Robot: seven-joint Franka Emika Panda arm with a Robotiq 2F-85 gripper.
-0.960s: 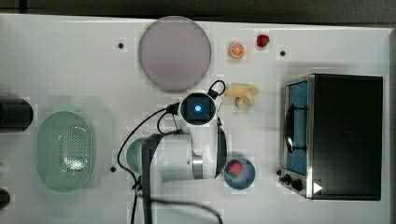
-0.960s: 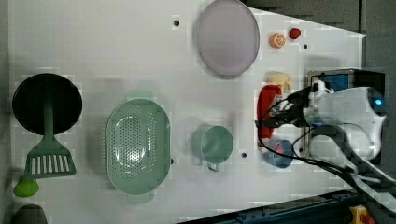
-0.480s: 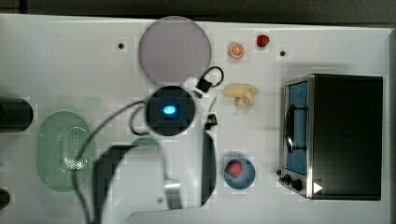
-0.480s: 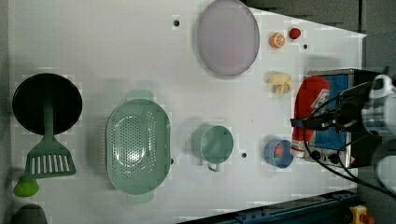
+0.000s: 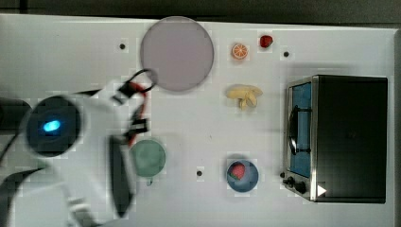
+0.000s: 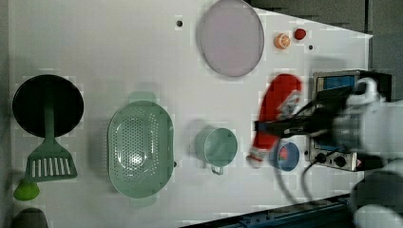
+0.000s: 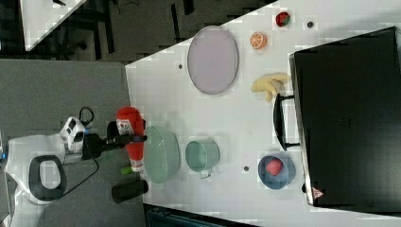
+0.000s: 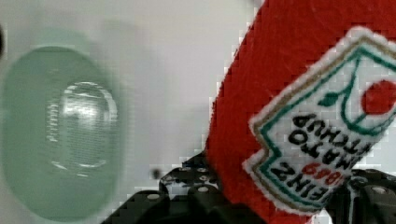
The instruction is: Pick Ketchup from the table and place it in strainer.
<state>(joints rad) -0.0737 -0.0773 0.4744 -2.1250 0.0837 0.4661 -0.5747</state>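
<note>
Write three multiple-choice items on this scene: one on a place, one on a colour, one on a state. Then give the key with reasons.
1. Where does the strawberry lie?
A. in the blue bowl
B. on the lilac plate
C. in the strainer

2. What colour is the spatula?
A. red
B. green
C. blue

3. What state is the ketchup bottle in?
A. lying in the strainer
B. standing on the plate
C. held by the gripper

Key: 1 A, it sits inside the bowl's rim. 2 B, handle and blade are green. 3 C, the black fingers clamp its red body.
</note>
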